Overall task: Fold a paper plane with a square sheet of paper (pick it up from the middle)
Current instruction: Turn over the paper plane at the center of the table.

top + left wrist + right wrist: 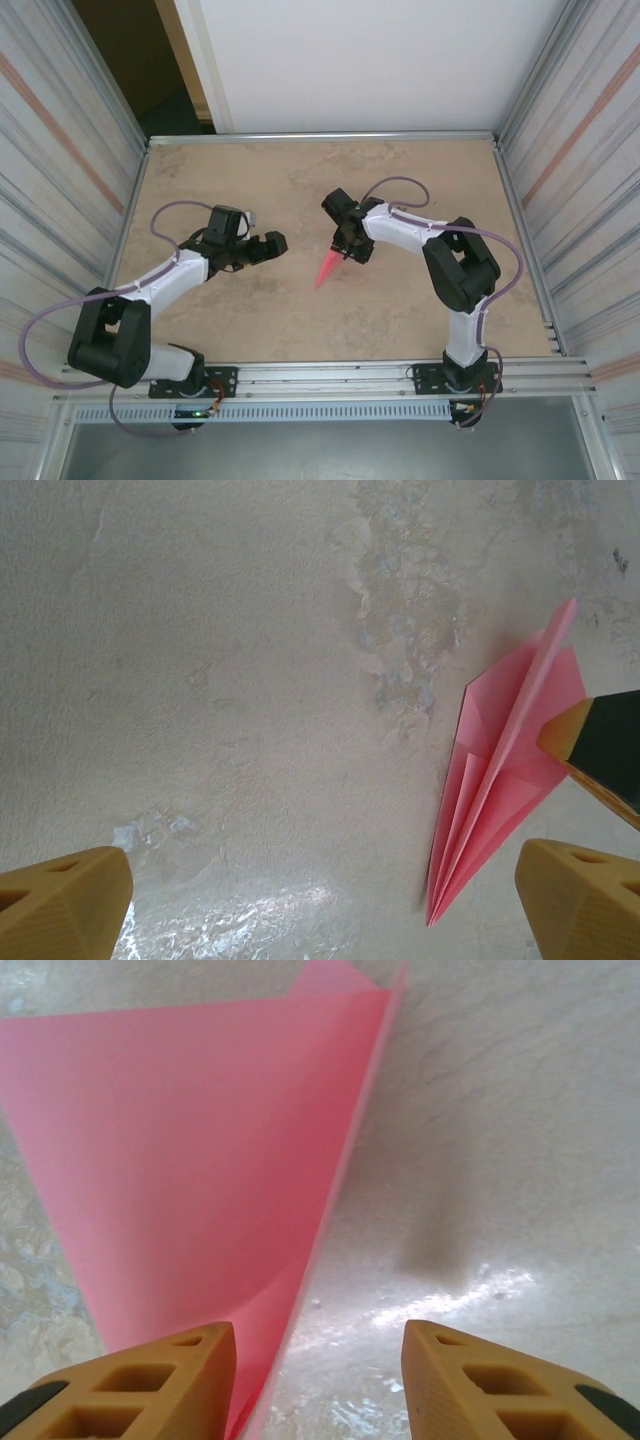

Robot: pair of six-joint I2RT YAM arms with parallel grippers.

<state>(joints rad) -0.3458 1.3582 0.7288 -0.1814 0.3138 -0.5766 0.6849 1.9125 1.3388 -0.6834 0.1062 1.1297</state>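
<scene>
Marbled bench [250, 310]: you have the paper plane [328, 268] creased into a dart, its tail at the right tool [350, 250], whose jaws are half-spread and unclamped. Left tool [278, 243], well apart from it, gapes wide. Folding looks nearly done.

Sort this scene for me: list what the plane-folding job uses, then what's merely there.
Belongs to the job:
- paper plane, pink, folded to a point
- right gripper, at its wide end
- left gripper, open, off to one side

Merely there:
- table
- metal rail along the near edge
- corrugated side walls
</scene>
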